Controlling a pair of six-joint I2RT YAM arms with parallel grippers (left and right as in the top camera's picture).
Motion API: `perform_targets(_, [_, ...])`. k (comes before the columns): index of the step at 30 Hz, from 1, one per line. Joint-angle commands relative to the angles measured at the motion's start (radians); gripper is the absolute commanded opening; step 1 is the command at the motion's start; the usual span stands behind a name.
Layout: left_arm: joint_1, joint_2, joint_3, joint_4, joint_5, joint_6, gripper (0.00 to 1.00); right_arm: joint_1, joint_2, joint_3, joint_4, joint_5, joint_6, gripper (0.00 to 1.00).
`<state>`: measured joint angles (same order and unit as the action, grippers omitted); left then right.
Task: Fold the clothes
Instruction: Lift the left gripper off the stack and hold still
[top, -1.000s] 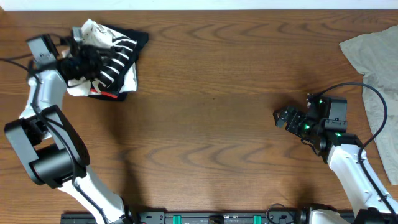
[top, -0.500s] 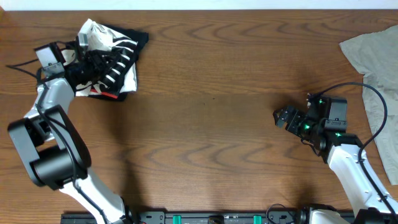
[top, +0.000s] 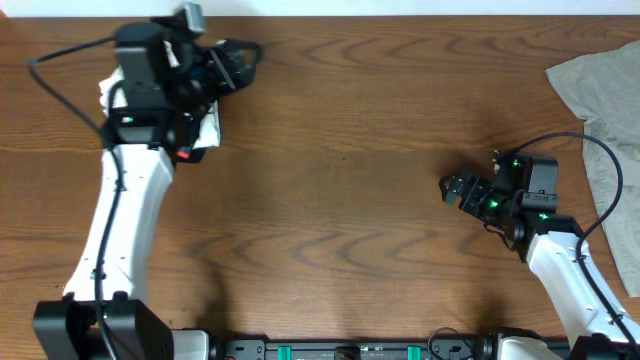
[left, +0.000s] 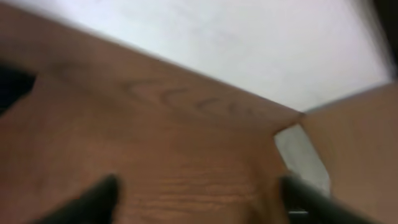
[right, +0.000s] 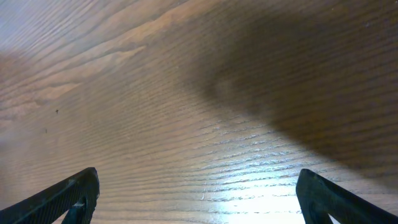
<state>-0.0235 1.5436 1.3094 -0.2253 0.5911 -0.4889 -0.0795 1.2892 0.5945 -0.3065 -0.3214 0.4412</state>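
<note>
The folded bundle of clothes, a white T-shirt (top: 209, 128) with black stripes over a black red-edged piece (top: 186, 155), lies at the table's far left, mostly hidden under my left arm. My left gripper (top: 236, 62) hovers past the bundle's right edge, open and empty. In the left wrist view the left gripper (left: 199, 196) shows blurred dark fingers (left: 93, 200) set wide over bare wood. A grey-beige garment (top: 600, 90) lies crumpled at the far right. My right gripper (top: 452, 190) rests open over bare table; the right wrist view shows the right gripper (right: 199, 193) holding nothing.
The table's back edge (left: 186, 68) meets a white wall close beyond the left gripper. Brown wooden tabletop (top: 340, 200) stretches between the two arms. The right arm's cable (top: 600, 200) loops beside the grey-beige garment.
My left gripper has opened and let go of the striped bundle. The left arm has risen and swung right, now covering most of the bundle. The right arm has not moved.
</note>
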Motion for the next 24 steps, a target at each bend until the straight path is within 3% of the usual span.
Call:
perform_targets(1, [-0.027,0.021,0.000,-0.038,-0.175,-0.006,0.98,-0.011,-0.006,0.003,-0.001,0.003,0.000,0.99])
perform_targets(24, [-0.039,0.021,0.000,-0.088,-0.175,-0.006,0.98,-0.011,-0.006,0.003,-0.001,0.003,-0.001,0.99])
